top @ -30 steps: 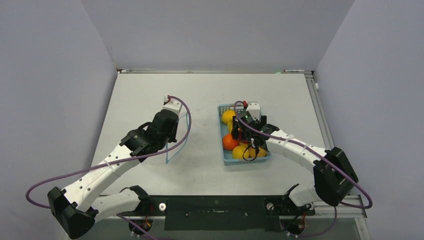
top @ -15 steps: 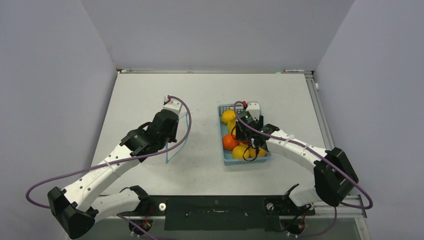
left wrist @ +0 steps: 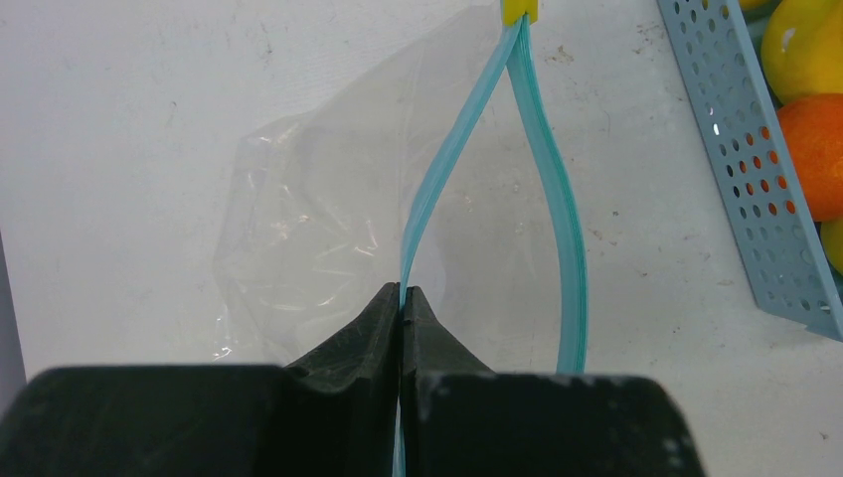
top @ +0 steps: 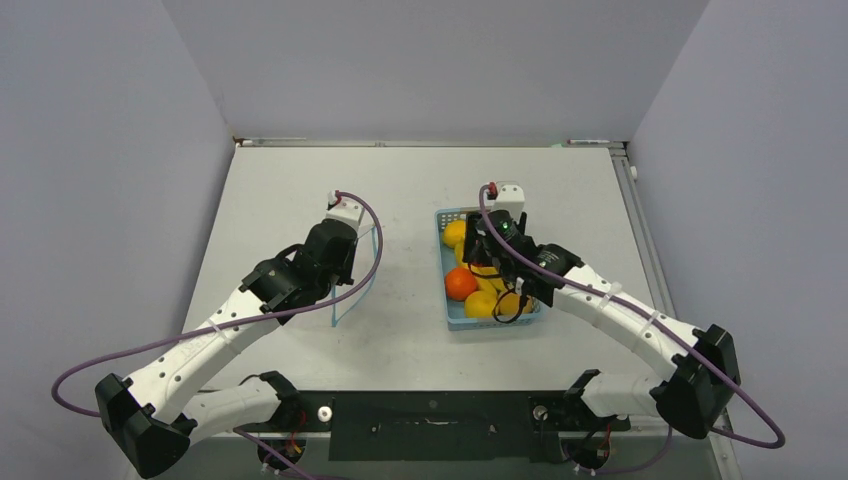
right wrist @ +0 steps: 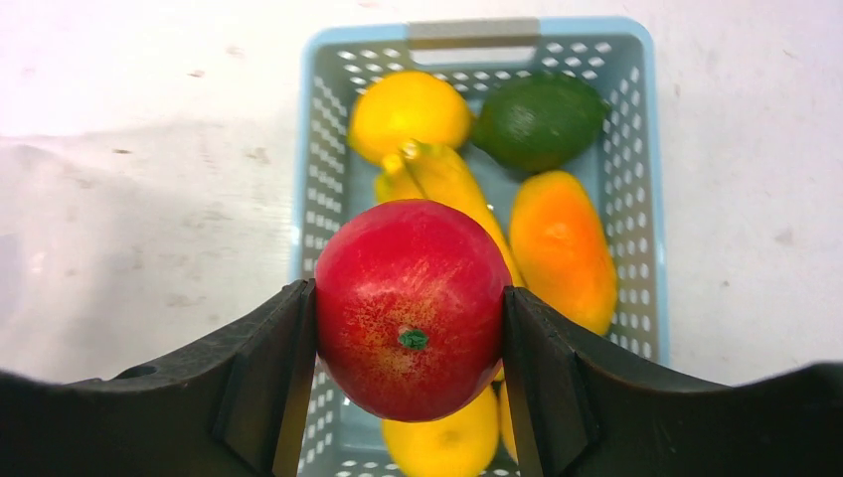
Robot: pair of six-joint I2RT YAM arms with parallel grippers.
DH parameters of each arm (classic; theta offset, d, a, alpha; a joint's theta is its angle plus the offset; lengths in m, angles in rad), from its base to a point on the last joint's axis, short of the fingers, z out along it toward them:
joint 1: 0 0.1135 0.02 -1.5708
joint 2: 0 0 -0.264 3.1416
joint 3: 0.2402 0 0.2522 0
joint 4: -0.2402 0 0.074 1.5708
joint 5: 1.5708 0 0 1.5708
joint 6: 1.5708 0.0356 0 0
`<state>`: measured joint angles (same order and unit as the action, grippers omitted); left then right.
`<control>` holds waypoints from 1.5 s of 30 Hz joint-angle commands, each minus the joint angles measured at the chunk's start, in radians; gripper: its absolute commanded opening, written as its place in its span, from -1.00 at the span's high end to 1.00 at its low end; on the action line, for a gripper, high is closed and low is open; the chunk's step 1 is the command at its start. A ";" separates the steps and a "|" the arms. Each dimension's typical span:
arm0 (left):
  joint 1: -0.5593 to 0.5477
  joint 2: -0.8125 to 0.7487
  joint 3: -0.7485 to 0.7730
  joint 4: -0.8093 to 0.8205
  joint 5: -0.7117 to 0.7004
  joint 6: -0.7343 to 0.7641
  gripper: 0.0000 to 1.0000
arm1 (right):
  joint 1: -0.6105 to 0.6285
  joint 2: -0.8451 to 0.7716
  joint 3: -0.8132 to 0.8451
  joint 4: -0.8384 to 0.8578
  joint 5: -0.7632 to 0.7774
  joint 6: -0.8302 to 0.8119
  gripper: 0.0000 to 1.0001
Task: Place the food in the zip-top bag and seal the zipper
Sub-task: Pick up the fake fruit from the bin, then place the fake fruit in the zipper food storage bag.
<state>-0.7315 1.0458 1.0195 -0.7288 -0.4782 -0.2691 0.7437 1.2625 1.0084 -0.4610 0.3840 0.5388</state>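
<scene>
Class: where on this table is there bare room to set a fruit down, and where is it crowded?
Bare table lies at the far end, between the zip-top bag and the basket, and right of it. Crowded: the basket, full of fruit beneath the right gripper holding the apple.

Open table (top: 410, 270) lies between the zip-top bag (left wrist: 318, 229) and the basket (left wrist: 731, 149) wall; a gripper could pass there. The bag mouth is only a narrow loop between the two strands of the zipper (left wrist: 562, 238), and the left gripper (left wrist: 402, 298), clamped on one strand, stands about midway along its left side. Over the basket the right gripper (right wrist: 410, 328) with the apple (right wrist: 413, 268) blocks the way down to the other fruits (right wrist: 562, 243)
</scene>
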 commanded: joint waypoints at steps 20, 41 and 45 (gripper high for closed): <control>-0.002 -0.019 0.008 0.026 -0.004 -0.003 1.00 | 0.203 -0.022 0.058 0.396 -0.336 0.141 0.36; 0.003 -0.064 0.003 0.045 0.031 -0.005 1.00 | 0.297 0.116 0.110 0.556 -0.353 0.179 0.38; 0.004 -0.065 0.004 0.045 0.036 -0.005 1.00 | 0.304 0.130 0.122 0.563 -0.350 0.181 0.38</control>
<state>-0.7311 0.9970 1.0195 -0.7284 -0.4568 -0.2691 1.0351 1.3861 1.0771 0.0246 0.0399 0.7097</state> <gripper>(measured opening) 0.003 0.592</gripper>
